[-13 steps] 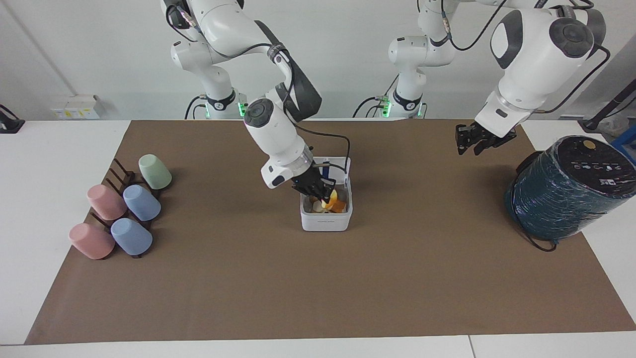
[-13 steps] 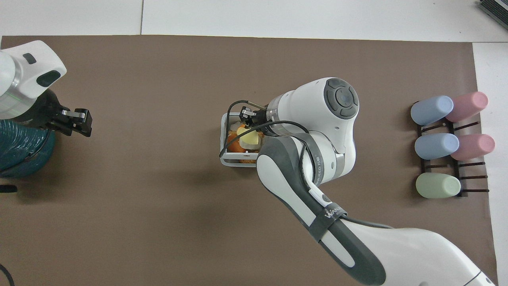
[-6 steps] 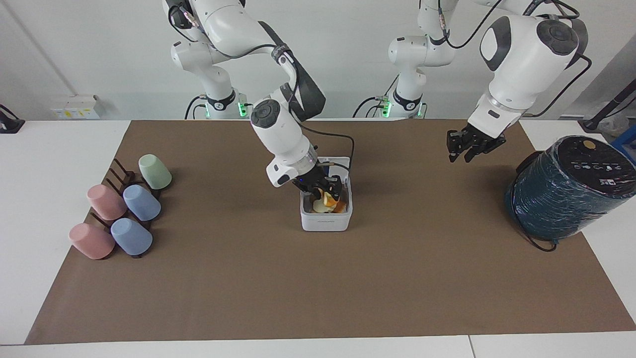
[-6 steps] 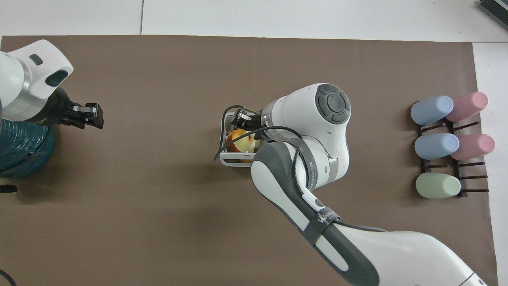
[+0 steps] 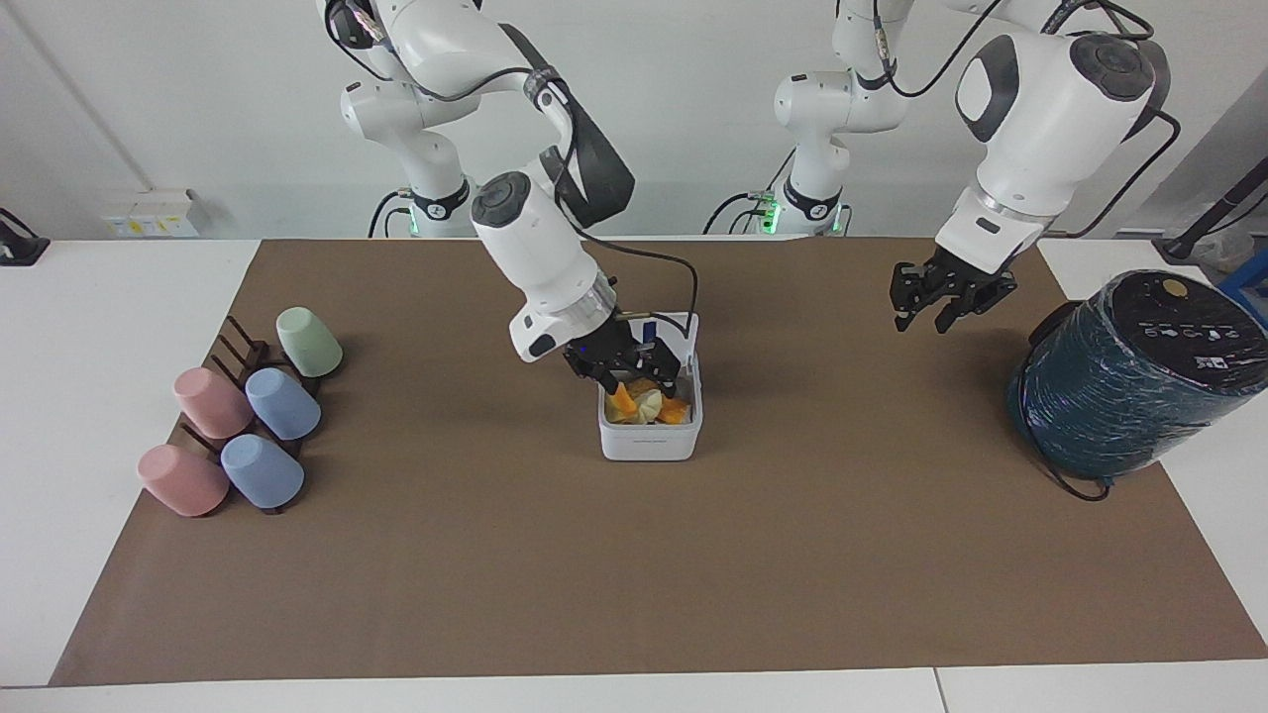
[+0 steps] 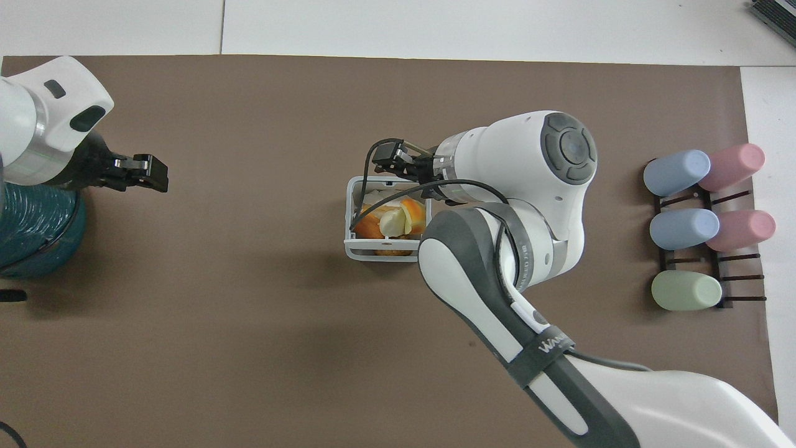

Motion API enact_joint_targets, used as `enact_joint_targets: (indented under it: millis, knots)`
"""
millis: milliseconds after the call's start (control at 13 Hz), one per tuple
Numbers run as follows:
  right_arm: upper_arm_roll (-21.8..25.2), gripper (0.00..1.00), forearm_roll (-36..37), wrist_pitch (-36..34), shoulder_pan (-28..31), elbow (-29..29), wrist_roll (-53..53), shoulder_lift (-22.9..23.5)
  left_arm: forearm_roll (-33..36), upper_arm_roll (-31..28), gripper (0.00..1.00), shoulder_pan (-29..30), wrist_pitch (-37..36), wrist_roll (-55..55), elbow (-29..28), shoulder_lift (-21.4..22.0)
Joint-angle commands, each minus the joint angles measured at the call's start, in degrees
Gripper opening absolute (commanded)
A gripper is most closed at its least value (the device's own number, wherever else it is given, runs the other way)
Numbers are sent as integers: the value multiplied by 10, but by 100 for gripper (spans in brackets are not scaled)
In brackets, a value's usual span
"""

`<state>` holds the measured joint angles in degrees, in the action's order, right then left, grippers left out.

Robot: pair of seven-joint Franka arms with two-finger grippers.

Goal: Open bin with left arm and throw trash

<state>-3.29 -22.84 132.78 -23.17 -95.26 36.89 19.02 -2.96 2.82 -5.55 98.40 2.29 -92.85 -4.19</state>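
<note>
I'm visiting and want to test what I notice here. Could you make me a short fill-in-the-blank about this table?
1. The orange, yellow and cream trash lies inside the white ____.
2. The right pincer is over the ____.
3. The rack toward the right arm's end holds ____ cups.
4. The left pincer hangs over the brown mat, holding ____.

Missing words: bin; bin; five; nothing

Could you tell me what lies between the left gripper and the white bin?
Only bare brown mat separates the left gripper from the bin, clearest in the facing view.
</note>
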Motion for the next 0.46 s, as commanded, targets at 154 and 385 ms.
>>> enact_joint_targets:
  millis: [154,385]
  knots:
    - [-4,100,160,-10,57,7,-2,-23,1,-6,100,-1,8,-11,-24,21]
    - [-5,100,276,-58,94,10,-58,-33,1,-9,100,15,6,-54,-24,25]
